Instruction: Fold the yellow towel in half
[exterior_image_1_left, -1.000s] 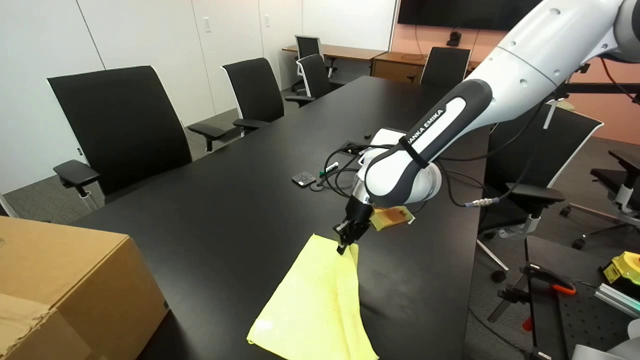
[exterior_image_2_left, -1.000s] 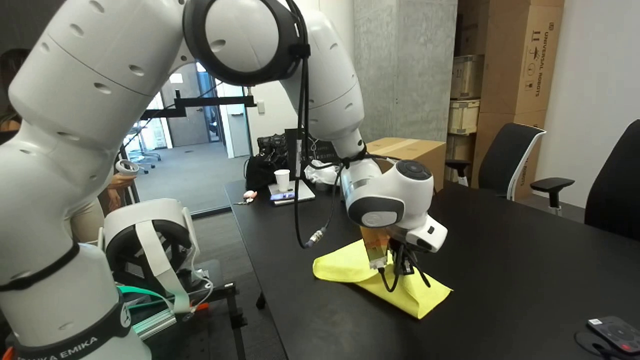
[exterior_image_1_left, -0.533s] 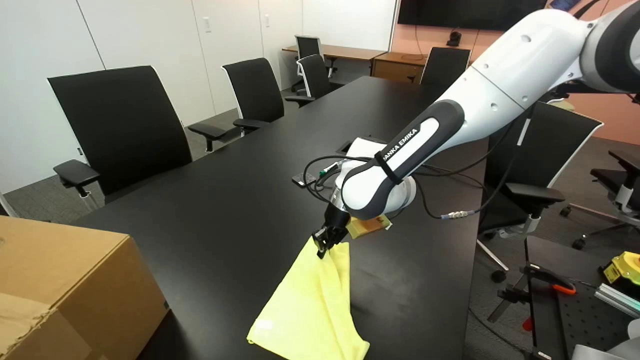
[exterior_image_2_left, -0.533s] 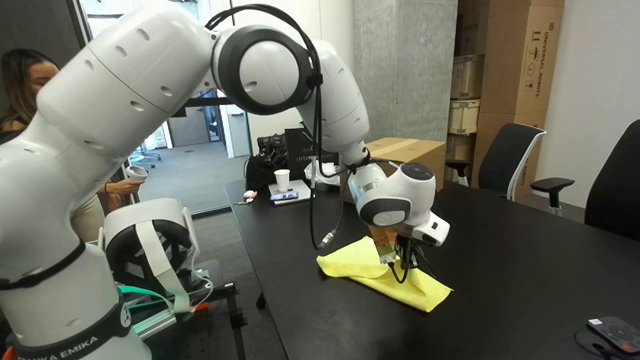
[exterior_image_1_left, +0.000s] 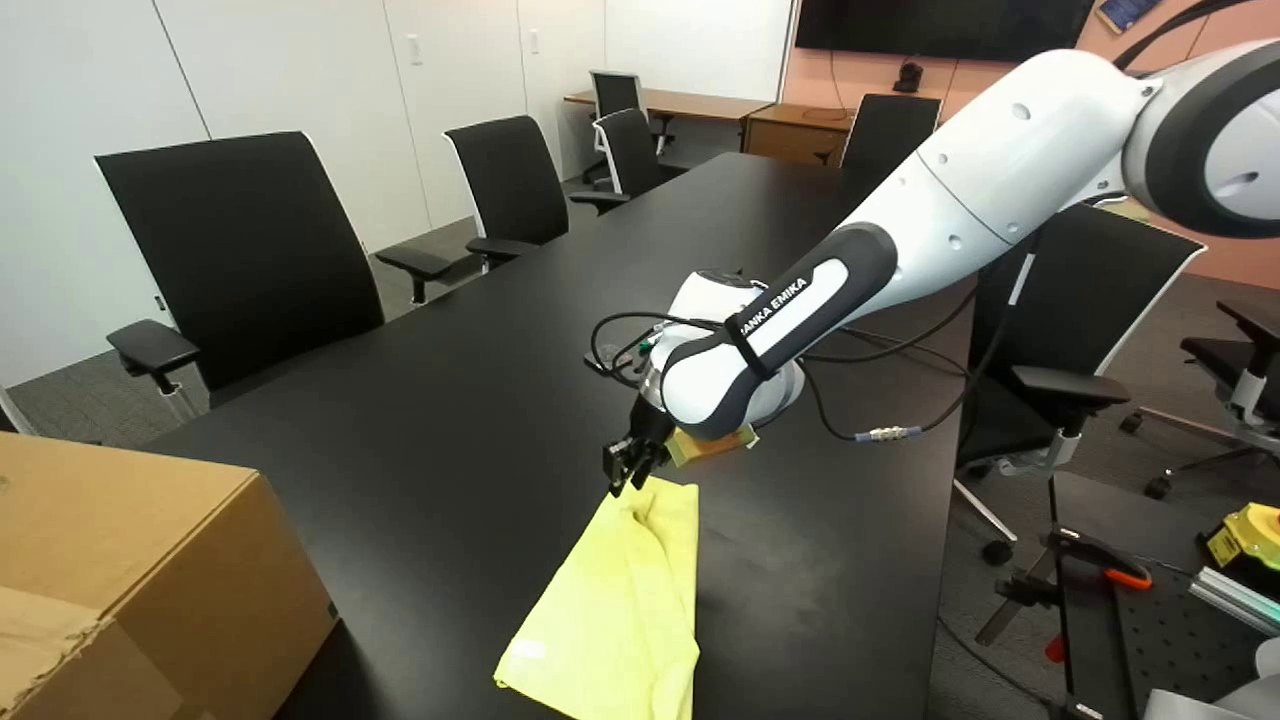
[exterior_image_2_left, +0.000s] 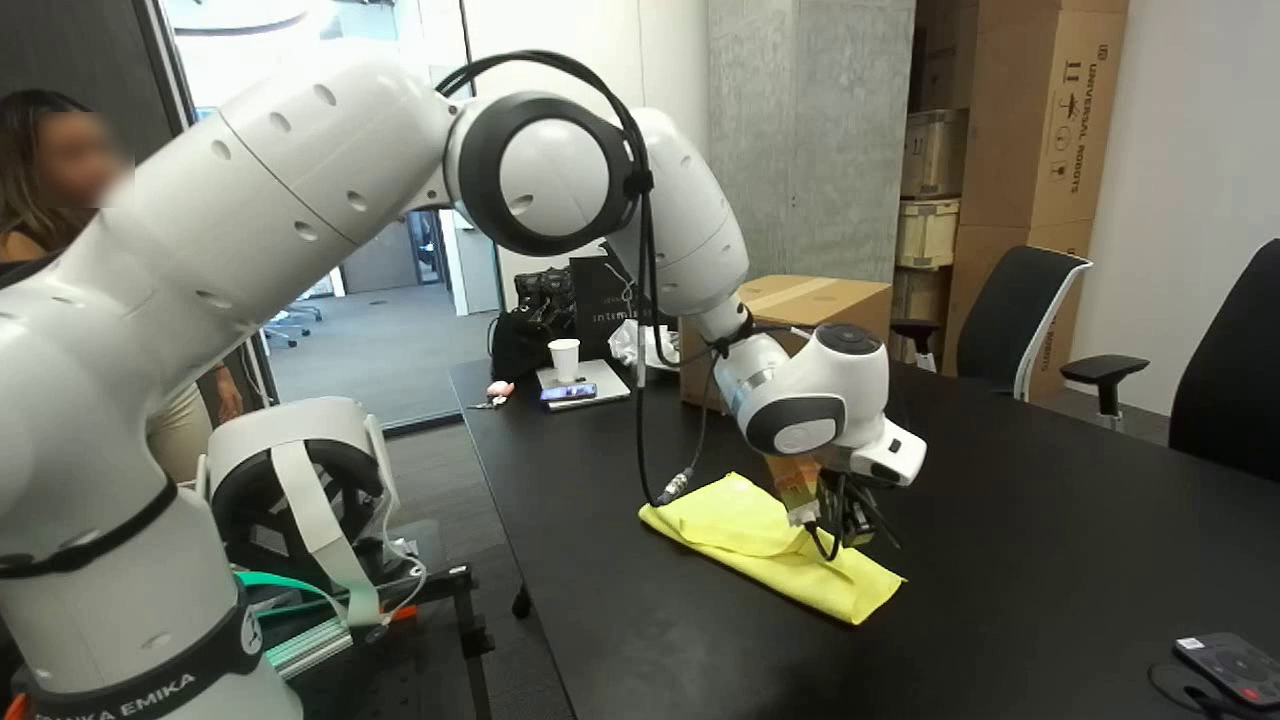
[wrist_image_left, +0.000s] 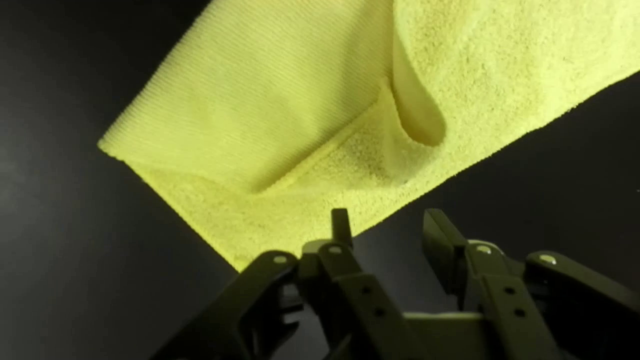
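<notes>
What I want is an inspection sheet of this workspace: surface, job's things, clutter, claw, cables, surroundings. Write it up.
Surface: black table with pale patches; smears or reflections, cannot tell.
Job's things: yellow towel, creased, partly folded over, with a raised curl near one edge.
Clutter: cardboard box; disposable cup and phone on what looks like a laptop.
Claw: open, nothing between its jaws, by the towel's edge; contact cannot be told.
Cables: black cables looping from the robot arm; one carries a connector.
Surroundings: office chairs along the table; VR headset beside the arm; person partly hidden behind it.
</notes>
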